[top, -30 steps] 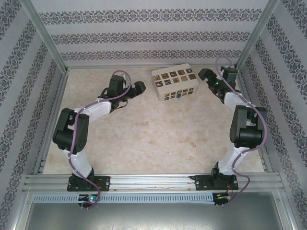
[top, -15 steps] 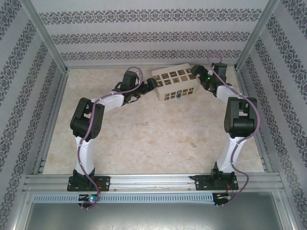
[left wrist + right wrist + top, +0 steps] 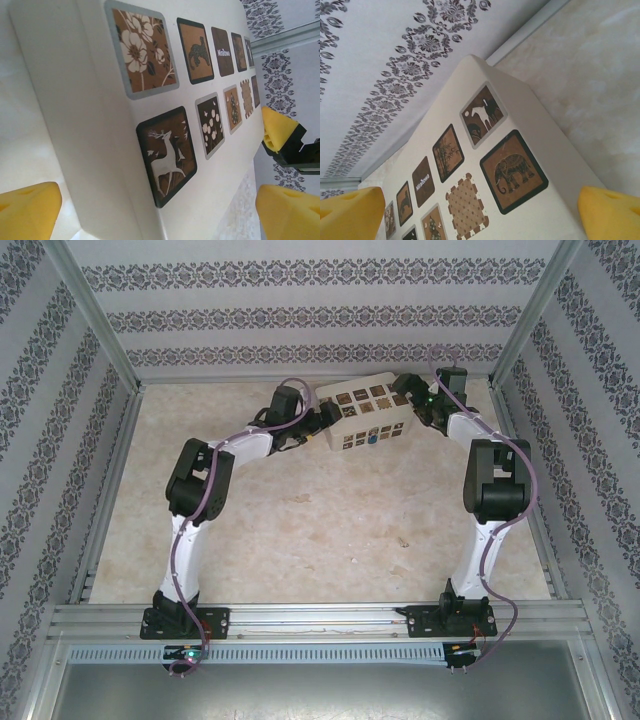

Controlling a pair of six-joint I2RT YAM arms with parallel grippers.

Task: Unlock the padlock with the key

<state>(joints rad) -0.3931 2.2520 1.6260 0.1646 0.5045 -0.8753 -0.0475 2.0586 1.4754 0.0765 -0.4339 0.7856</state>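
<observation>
We see the cream patterned box (image 3: 365, 412) with a tool at each end. The left gripper (image 3: 322, 420) gapes wide at its left end and the right gripper (image 3: 403, 390) gapes wide at its right end. The tiny blue padlock (image 3: 371, 439) sits on the box's near face, between them and apart from both.

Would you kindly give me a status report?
Both open: left gripper, right gripper, flanking cream box with brown patterned squares. On its near face, tiny blue padlock, untouched.

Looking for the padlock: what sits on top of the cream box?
The box top bears printed brown squares, nothing loose. A tiny blue padlock shows on its near side; its inside is hidden.
</observation>
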